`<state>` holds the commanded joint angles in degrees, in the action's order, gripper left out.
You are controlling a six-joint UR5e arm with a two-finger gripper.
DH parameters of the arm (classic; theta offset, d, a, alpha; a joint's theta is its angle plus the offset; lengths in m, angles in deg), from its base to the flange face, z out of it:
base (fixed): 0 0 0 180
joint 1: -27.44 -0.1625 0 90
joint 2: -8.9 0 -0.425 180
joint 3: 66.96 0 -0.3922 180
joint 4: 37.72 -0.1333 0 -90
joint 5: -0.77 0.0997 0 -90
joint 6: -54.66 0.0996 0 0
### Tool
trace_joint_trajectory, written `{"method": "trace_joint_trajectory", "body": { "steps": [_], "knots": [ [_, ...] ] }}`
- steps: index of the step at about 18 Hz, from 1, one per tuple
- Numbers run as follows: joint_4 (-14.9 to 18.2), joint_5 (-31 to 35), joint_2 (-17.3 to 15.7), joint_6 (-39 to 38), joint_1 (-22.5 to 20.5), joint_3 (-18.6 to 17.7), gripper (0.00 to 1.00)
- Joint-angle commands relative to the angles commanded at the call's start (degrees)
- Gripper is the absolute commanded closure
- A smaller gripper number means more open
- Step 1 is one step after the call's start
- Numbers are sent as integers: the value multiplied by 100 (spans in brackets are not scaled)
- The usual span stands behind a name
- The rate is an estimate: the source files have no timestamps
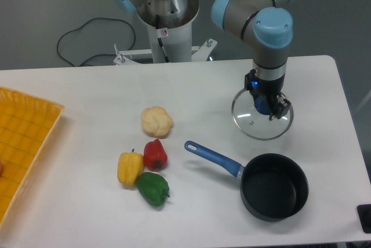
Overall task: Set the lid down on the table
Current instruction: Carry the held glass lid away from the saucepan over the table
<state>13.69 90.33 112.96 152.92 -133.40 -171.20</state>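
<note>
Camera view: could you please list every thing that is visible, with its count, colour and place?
lid: 1, clear glass with blue knob, right part of table, above the pot
pot: 1, black with blue handle, front right, open
cauliflower: 1, cream, centre
red pepper: 1, below the cauliflower
yellow pepper: 1, left of the red one
green pepper: 1, lowest of the group
tray: 1, yellow-orange, left edge
cable: 1, black, behind the table
table: 1, white
gripper: 1, black, shut on the lid's knob
</note>
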Motion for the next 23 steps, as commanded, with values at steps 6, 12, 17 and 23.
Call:
{"method": "trace_joint_trajectory", "body": {
  "steps": [6,12,17,23],
  "knots": [
    [0,-53,-17,-9,-158,27,43],
    [-9,-53,-9,-18,-237,35,43],
    [-9,-53,-9,-44,-282,44,43],
    [105,-27,-298,-70,-247,-44,44]
  ]
}}
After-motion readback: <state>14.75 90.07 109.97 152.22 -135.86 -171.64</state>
